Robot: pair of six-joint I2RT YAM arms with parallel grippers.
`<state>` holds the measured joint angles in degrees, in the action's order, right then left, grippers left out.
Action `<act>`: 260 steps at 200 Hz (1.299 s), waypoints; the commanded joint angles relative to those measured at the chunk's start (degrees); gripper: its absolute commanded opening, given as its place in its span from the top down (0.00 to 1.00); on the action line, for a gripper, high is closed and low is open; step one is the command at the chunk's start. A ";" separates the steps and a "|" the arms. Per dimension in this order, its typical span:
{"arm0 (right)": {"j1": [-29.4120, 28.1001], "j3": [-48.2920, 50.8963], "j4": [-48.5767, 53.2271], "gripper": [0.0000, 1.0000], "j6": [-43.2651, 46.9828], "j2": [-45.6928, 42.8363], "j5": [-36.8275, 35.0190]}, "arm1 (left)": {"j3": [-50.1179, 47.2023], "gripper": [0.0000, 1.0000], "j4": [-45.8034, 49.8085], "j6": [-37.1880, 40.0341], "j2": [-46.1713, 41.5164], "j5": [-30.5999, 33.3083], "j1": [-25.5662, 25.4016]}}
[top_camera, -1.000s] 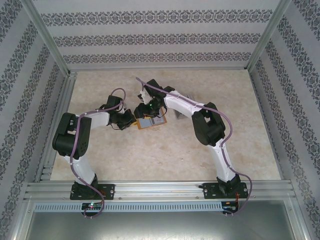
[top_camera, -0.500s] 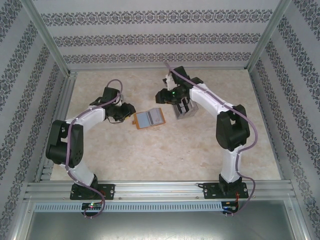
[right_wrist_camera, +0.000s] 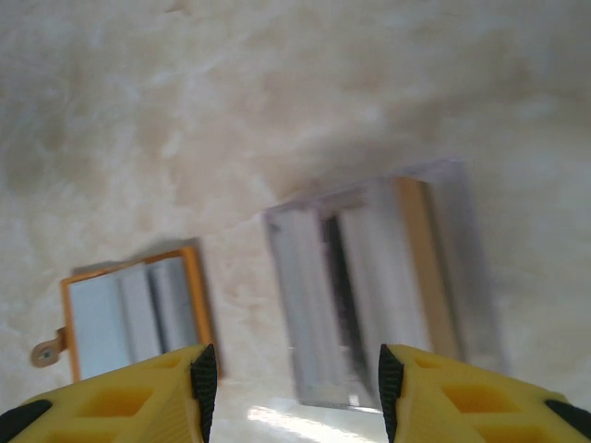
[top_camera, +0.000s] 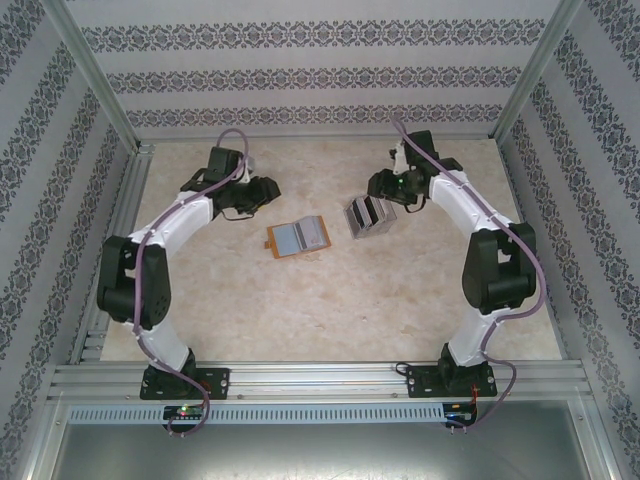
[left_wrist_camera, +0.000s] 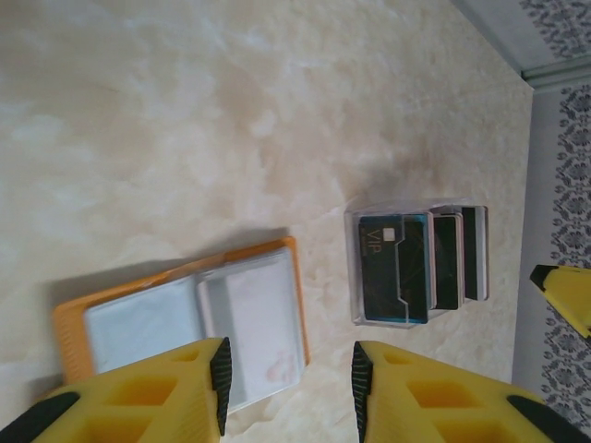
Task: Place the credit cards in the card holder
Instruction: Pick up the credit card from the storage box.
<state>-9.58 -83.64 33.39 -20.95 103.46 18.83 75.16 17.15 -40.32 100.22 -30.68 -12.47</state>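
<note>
Marble table | open card holder: pale cards | clear rack: dark cards

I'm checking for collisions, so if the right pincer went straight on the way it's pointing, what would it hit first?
Probably the clear plastic stand of upright cards: its near corner sits between the open fingers of the right pincer. Depth is unclear; it might land on the beige marbled table just short.
</note>
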 commanded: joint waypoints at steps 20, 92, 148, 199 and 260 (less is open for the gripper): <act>2.02 0.81 0.51 0.48 2.74 -0.61 -2.19 | 9.49 0.58 -2.63 -1.55 8.89 -4.09 -5.46; 1.74 -3.15 2.49 0.48 3.67 6.25 1.92 | 26.85 0.58 -0.56 -3.35 25.18 -8.45 -13.53; 0.63 -8.08 5.55 0.48 5.54 11.26 0.88 | 33.01 0.57 1.13 -4.60 32.81 -10.76 -16.79; -0.32 -10.01 6.87 0.48 6.25 13.19 0.85 | 33.43 0.57 0.44 -5.63 35.33 -11.14 -17.44; -1.01 -9.71 6.52 0.49 5.48 11.34 2.79 | 33.91 0.57 0.67 -5.58 36.88 -11.59 -17.63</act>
<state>-9.54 -92.16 38.61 -16.05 116.01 19.66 107.28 16.99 -45.47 135.94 -40.99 -29.58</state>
